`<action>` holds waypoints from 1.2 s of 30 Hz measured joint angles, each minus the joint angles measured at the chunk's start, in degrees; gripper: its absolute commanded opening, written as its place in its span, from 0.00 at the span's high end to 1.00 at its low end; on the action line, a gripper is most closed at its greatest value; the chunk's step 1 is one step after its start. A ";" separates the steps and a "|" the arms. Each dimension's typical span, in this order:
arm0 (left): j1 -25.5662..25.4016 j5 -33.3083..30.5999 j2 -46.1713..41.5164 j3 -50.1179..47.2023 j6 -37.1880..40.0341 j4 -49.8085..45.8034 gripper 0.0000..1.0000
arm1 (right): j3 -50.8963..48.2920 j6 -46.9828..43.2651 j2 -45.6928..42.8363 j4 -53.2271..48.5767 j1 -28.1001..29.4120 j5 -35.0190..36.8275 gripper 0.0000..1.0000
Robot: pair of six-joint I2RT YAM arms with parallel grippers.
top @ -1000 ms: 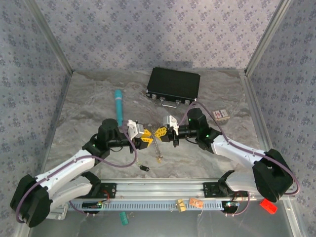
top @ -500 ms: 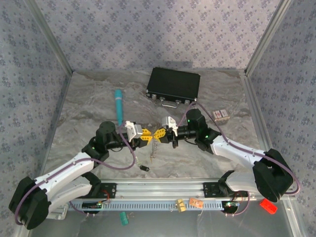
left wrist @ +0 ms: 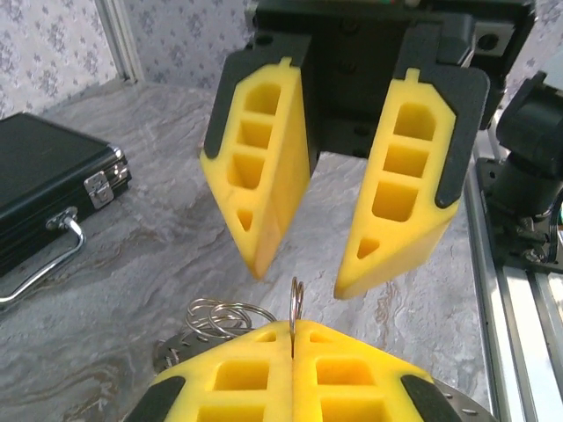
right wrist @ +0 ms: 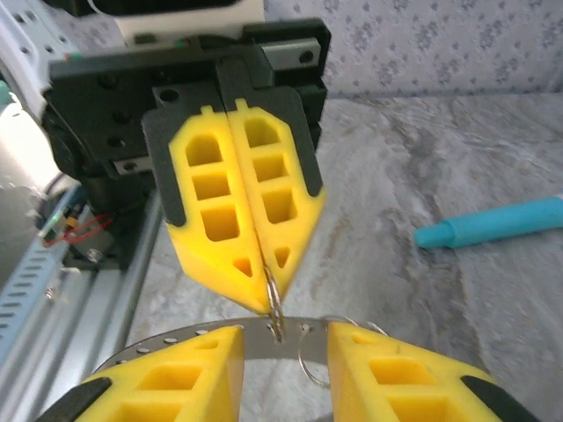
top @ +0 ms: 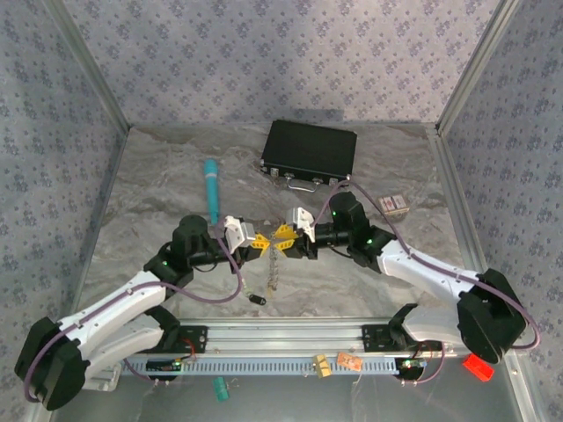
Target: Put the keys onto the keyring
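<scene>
The left gripper (top: 262,245) is clamping shut at mid-table, tip to tip with the right gripper (top: 283,234). A silvery strand (top: 274,268) is dangling beneath them, and a black-headed key (top: 257,300) is lying nearer the bases.

Left wrist now: the keyring (left wrist: 296,299) is standing edge-on, pinched in the closed yellow seam and pointing into the right gripper's parted, empty jaws. More loops (left wrist: 224,315) are bunching leftward, before the black case (left wrist: 53,189).

Right wrist: the ring is hanging from the left tips between the spread pads, with the teal pen (right wrist: 497,224) lying beyond.
</scene>
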 measured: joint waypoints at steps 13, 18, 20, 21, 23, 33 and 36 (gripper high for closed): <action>-1.16 -1.73 3.10 13.40 7.08 -19.02 1.00 | 5.11 -7.82 -0.87 -11.08 1.16 3.54 0.72; -1.49 -1.90 4.92 15.69 8.79 -23.78 1.00 | 5.68 -7.82 -0.35 -11.34 1.97 3.43 0.73; -1.51 -1.90 5.22 16.17 9.20 -24.94 1.00 | 5.68 -7.82 -0.20 -11.32 2.19 3.32 0.75; -1.51 -1.90 5.25 16.33 9.35 -25.31 1.00 | 5.68 -7.80 -0.11 -11.32 2.23 3.30 0.76; -1.51 -1.90 5.38 16.59 9.73 -25.90 1.00 | 5.70 -7.80 0.15 -11.30 2.38 3.26 0.79; -1.84 -1.90 6.34 18.49 11.43 -28.55 1.00 | 5.75 -7.78 0.96 -10.64 2.47 2.34 0.80; -1.84 -1.90 6.62 18.71 11.65 -29.03 1.00 | 5.81 -7.78 1.33 -10.23 2.47 1.97 0.83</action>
